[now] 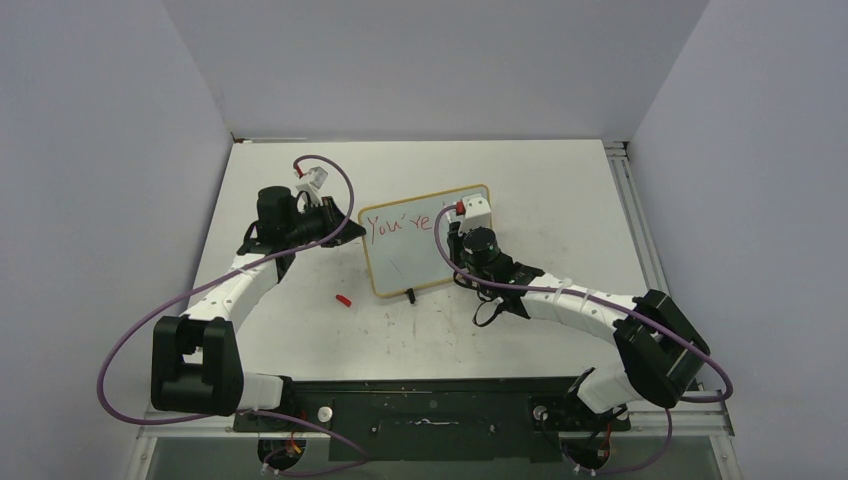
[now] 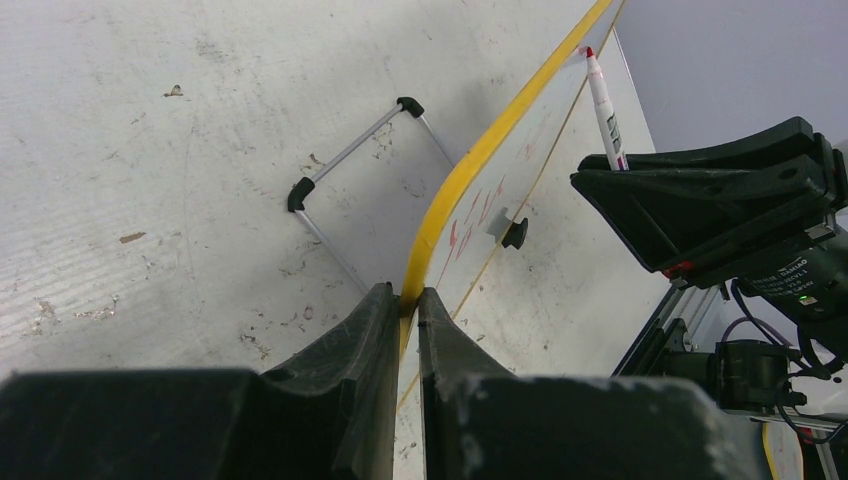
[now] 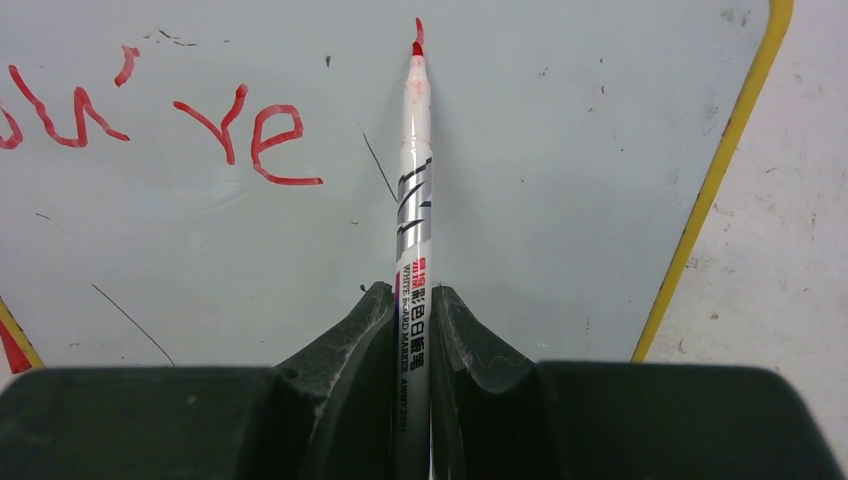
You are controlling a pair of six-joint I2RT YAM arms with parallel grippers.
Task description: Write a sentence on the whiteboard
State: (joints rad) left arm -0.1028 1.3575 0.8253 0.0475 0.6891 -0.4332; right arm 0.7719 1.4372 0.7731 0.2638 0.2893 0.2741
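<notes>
Since only "You're" of the sentence (image 1: 397,224) stands in red on the whiteboard (image 1: 425,265), which sits mid-desk, I judge the task roughly a third done, with "loved deeply" not yet written. Both arms stretch from the near edge: the left claw (image 2: 405,300) is clenched on the board's left frame, and the right claw (image 3: 410,300) grasps the marker (image 3: 412,200), its tip close to the surface right of the last letter.

On table (image 1: 560,200) (midway) sits whiteboard (image 1: 410,260); cap (image 1: 343,299) left.
</notes>
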